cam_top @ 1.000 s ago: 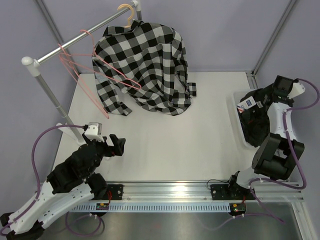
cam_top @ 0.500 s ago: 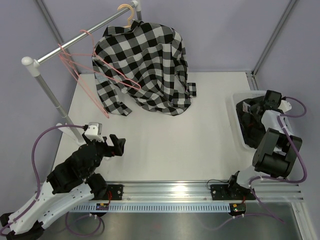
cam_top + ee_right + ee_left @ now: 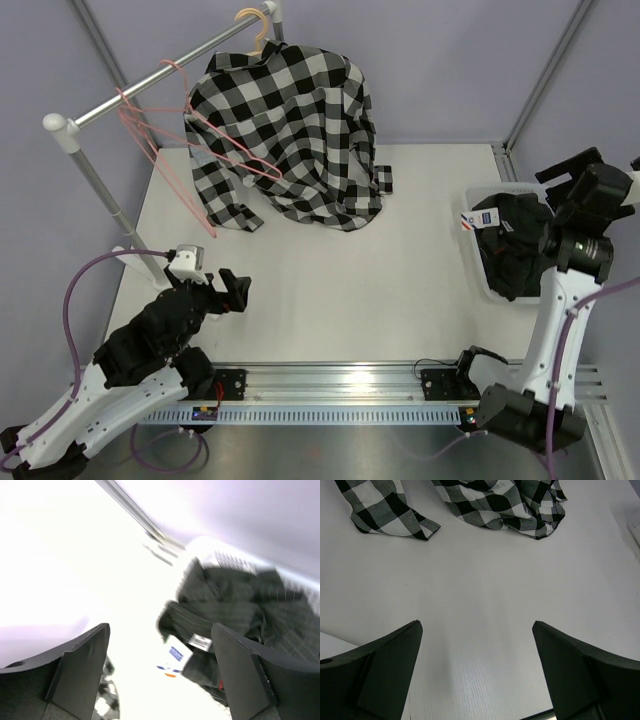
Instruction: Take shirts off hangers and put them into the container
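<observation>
Both pairs of jaws are seen spread wide, with nothing held between them. The left gripper (image 3: 232,290) is held well above the table near its own base. The right gripper (image 3: 572,172) is raised above the white lattice-sided plastic basket (image 3: 478,262) at the table's right edge.

Surroundings: a silver metal rail (image 3: 150,82) on a white post (image 3: 95,175) is set across the far left corner. Thin pink wire hangers (image 3: 150,150) are hung empty on it, and one is tilted across the left sleeve of the black-and-white checked button-up shirt (image 3: 290,130). A small black piece (image 3: 384,179) is noted just beside the shirt's hem; what it is cannot be told.

Task items: the checked shirt is hung from a pale beige hanger (image 3: 255,30) at the rail's far end. It is bunched, and its hem (image 3: 505,505) and one sleeve end (image 3: 390,510) are spread on the table, well apart from the left gripper (image 3: 476,630). A dark faintly striped shirt (image 3: 235,610) is crumpled inside the basket, below the right gripper (image 3: 160,630). A white label (image 3: 484,216) is shown at its far corner.

Surface and room: a flat white table (image 3: 350,270) is enclosed by pale lilac walls (image 3: 440,60). An aluminium track (image 3: 340,380) is fixed along the near edge.
</observation>
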`<state>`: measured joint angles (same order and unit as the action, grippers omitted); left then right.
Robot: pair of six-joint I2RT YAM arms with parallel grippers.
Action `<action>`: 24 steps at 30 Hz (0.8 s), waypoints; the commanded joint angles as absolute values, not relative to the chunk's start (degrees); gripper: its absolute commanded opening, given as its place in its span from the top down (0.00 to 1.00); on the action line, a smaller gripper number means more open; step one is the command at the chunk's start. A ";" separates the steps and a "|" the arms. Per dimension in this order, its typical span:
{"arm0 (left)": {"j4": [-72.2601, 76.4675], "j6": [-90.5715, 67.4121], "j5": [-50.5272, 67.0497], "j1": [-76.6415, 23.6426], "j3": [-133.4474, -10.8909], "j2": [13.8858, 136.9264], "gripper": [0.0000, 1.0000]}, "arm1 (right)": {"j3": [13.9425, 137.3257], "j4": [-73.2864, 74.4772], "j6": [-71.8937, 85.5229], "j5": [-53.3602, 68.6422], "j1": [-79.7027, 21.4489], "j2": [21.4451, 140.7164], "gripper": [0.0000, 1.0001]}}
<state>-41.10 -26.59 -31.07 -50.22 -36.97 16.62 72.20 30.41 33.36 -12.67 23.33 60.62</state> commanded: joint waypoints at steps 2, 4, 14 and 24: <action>-38.67 -25.84 -32.43 -50.10 -39.37 17.31 0.01 | 78.13 36.55 28.13 -9.51 23.55 52.32 0.05; -38.06 -25.14 -33.04 -50.10 -41.74 18.54 0.01 | 80.85 38.66 26.37 -7.57 23.55 49.93 0.02; -35.77 -18.81 -38.49 -50.10 -53.61 24.17 0.01 | 82.98 42.81 20.39 8.85 22.86 34.13 0.01; -35.77 -16.44 -45.78 -50.10 -54.41 20.14 0.01 | 75.07 41.92 12.76 3.79 4.85 21.63 0.00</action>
